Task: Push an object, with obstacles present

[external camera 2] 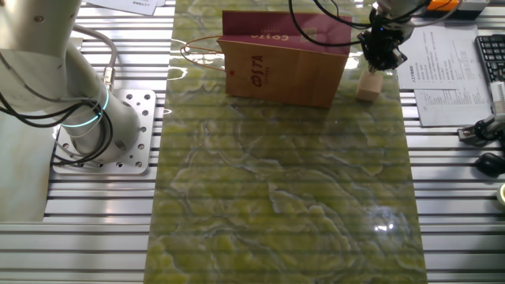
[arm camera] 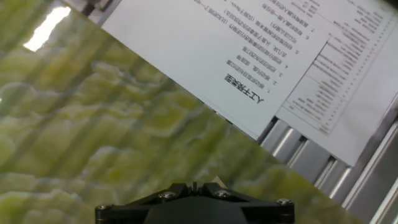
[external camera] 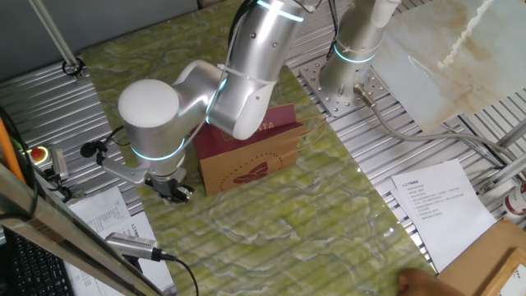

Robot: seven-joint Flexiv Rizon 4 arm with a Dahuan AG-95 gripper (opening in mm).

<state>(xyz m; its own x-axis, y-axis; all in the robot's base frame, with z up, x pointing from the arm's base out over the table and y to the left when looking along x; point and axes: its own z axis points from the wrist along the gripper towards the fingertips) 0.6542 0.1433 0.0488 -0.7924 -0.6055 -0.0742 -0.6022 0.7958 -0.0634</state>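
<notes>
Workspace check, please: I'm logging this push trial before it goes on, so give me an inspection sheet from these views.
Surface: green marbled mat on a slatted metal table.
Job's things: small wooden cube stands on the mat beside the paper bag, which lies on its side near the mat's edge.
Clutter: printed sheets, a keyboard, a silver camera.
Grippers: gripper sits just above the cube; the fingers are closed.
Cables: black cable hangs over the bag; grey hose runs from the arm's base.
Surroundings: what seems a person's hand at the edge of one view.
</notes>
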